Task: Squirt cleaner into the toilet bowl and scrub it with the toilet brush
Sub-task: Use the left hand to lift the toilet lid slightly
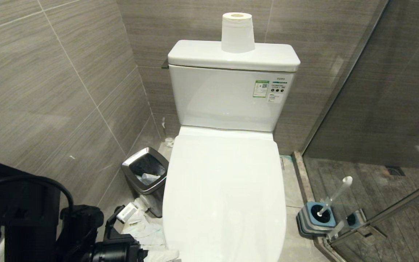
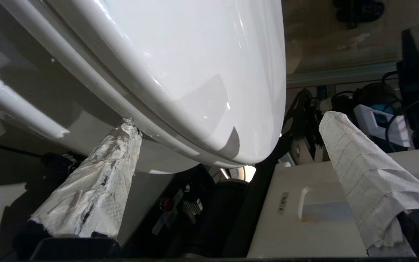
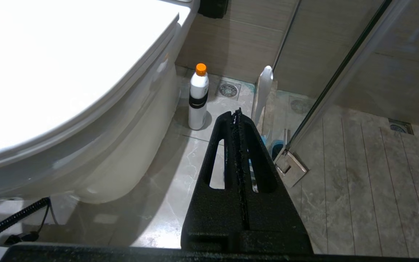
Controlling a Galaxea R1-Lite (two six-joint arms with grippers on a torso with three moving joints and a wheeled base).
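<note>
Step in hand: opening toilet. Lid [image 1: 227,189] down, bowl covered; no cleaner squirted, no scrubbing yet.

Left gripper [image 2: 227,120] at lid's front rim, fingers [image 2: 96,185] spread wide, empty; one tip touching seam under lid edge, other clear of rim.

Next move, by judgement: hook tip under lid, lift back toward tank [image 1: 227,98].

Right gripper [image 3: 238,112] low beside toilet, fingers pressed together, empty.

Cleaner bottle [image 3: 198,98] upright on floor beyond right fingertips, capped.

Brush [image 1: 335,194] in holder [image 1: 315,218] by glass.

Bin [image 1: 146,174] holds crumpled paper.

grey tiled walls [image 1: 49,91], glass partition [image 1: 395,91]
</note>
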